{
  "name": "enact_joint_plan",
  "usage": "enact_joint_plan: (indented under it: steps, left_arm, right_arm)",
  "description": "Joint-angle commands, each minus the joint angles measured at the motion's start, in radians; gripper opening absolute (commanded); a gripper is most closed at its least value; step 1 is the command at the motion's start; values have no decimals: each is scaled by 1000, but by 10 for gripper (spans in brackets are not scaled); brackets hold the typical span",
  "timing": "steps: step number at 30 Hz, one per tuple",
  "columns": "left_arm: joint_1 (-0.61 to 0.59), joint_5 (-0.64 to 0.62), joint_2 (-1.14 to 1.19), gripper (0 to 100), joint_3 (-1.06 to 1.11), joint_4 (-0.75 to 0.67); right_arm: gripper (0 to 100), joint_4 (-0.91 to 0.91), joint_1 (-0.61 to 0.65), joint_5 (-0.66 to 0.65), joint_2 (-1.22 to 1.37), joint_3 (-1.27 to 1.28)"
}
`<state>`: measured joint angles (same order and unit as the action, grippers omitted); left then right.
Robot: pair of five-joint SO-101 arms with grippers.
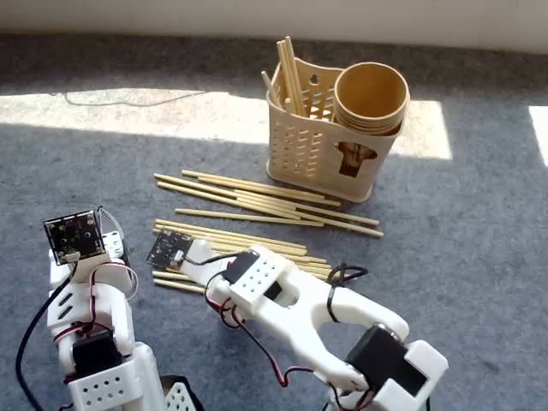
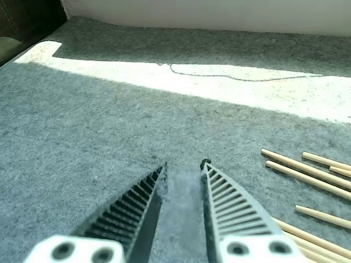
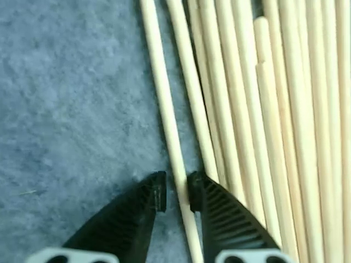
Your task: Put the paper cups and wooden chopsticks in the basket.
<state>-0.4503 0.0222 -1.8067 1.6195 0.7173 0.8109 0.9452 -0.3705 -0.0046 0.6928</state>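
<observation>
- The bench (image 1: 479, 257), under grey felt, carries the basket (image 1: 301, 150) at its far side.
- The paper cups (image 1: 371, 96) sit stacked in one half of the basket, and a few chopsticks (image 1: 289, 68) stand upright in the other half. By my reading the cup part of the task is done.
- The loose chopsticks (image 1: 257, 195) lie flat in two rough bundles between the basket and the arms, so the step in hand is clearing them.
- The left tool (image 2: 184, 164) is parted and holds nothing. It hovers over bare felt, with chopstick tips off to one side.
- The right tool (image 3: 176, 193) is down at the nearer bundle and closing on the outermost chopstick (image 3: 164, 109), which lies flat just beside its neighbours.
- The next move likely calls for lifting that stick clear without dragging the adjacent ones. It would then be tipped upright and carried across to the basket's open top, beside the sticks standing there.
</observation>
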Motion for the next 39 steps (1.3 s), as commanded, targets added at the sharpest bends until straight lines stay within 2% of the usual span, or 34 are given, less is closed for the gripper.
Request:
enact_joint_plan:
  steps: [1,7,11,20,30,36,39]
  left_arm:
    - [-7,-8,-7,109,-10,-3]
    - [-7,-8,-7,109,-10,-3]
    - [-8,-8,-7,109,-10,-3]
    - [-8,-8,-7,109,-10,-3]
    - [-8,-8,-7,109,-10,-3]
    - [-8,-8,-7,109,-8,-3]
    - [-8,-8,-7,109,-8,-3]
  right_arm:
    - [98,-15,-48,-3,58,-64]
    - [94,-15,-15,-3,62,-85]
    - [0,45,-5,-9,56,-94]
    - [5,237,-15,-9,-4,-145]
    - [5,358,-196,-5,-321,-147]
    - [5,366,-278,-2,-498,-153]
    - [5,360,-308,97,-564,-156]
